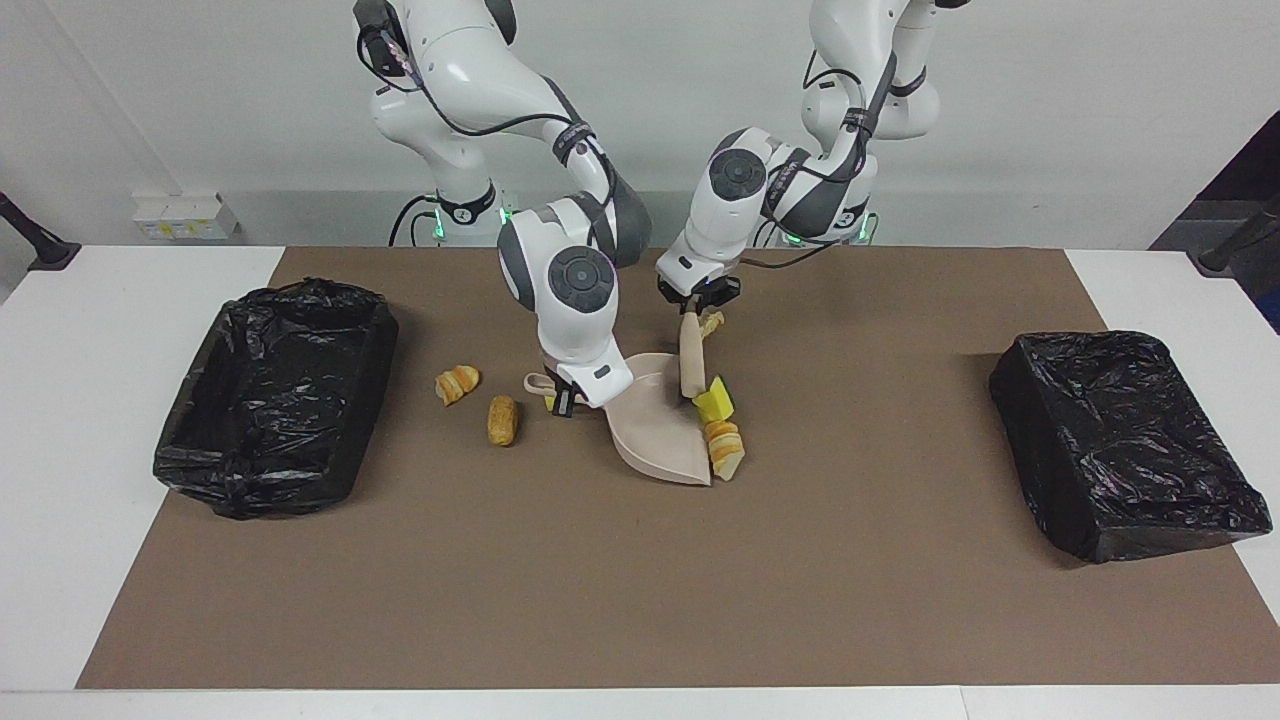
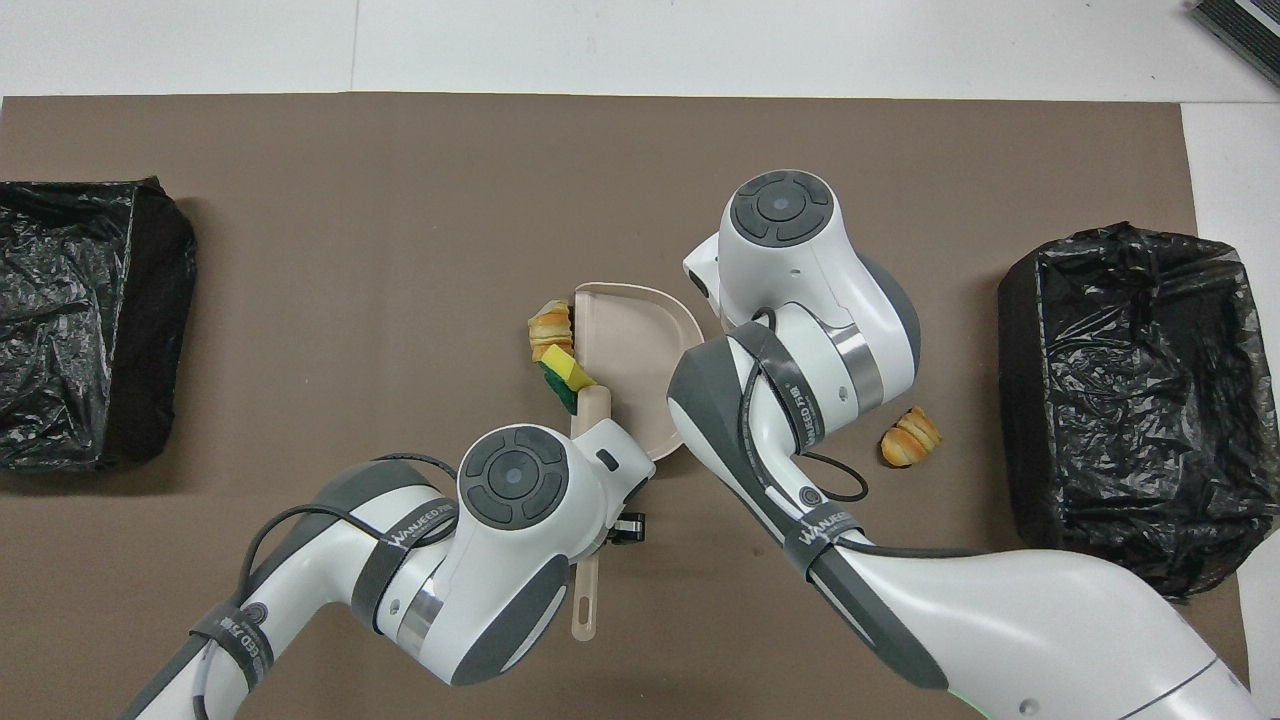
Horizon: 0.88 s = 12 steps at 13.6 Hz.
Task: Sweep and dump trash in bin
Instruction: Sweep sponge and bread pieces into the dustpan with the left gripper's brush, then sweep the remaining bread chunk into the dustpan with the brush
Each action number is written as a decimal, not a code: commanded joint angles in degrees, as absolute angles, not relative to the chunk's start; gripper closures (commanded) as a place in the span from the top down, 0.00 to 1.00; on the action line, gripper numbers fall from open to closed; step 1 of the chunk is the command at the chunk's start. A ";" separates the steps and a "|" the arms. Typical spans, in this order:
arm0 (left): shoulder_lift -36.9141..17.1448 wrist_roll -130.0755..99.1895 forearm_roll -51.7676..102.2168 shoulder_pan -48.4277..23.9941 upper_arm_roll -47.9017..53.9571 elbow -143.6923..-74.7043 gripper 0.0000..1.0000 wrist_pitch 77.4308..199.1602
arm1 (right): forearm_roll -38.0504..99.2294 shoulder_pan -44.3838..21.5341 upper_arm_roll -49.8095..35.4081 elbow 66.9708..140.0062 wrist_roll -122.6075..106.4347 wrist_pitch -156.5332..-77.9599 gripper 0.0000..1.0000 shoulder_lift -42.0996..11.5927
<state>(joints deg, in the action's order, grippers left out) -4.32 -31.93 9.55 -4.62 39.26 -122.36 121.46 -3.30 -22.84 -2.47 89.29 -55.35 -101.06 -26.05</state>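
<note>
Mid-sweep near the mat's centre: my left gripper (image 1: 697, 297), clamped on the brush (image 1: 690, 362), pushes a yellow sponge chunk (image 1: 715, 402) and a bread piece (image 1: 724, 447) against the lip of the beige dustpan (image 1: 655, 432), whose handle my right gripper (image 1: 566, 397) pinches. Next I must drive them fully inside; two bread pieces (image 1: 457, 382) lie toward the black-lined bin (image 1: 272, 395) at the right arm's end.

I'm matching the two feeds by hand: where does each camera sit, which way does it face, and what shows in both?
Facing view: high across the table, facing the robots; both arms show from the top edge down to the left gripper on the brush and the right gripper at the dustpan.
Overhead view: high above the robots' end, looking steeply down; both arms enter from the bottom.
Shared: dustpan, brush, croissant piece at the pan's lip, both black-lined bins, turned half round.
</note>
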 commanded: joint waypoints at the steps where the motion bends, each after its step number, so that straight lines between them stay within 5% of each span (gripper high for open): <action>1: -3.52 -31.55 9.32 -5.01 39.90 -119.54 0.00 120.24 | -2.29 -22.59 -3.08 88.86 -53.44 -100.11 0.00 -25.40; 12: -2.03 -30.59 13.89 -4.40 40.17 -114.35 0.00 106.70 | -0.44 -22.15 -3.16 90.09 -49.04 -100.28 0.00 -24.96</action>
<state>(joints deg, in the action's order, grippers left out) -3.13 -31.21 12.65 -4.77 40.35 -115.05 108.46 -1.41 -22.72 -2.60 89.31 -50.03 -101.03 -26.03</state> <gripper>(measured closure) 0.749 0.687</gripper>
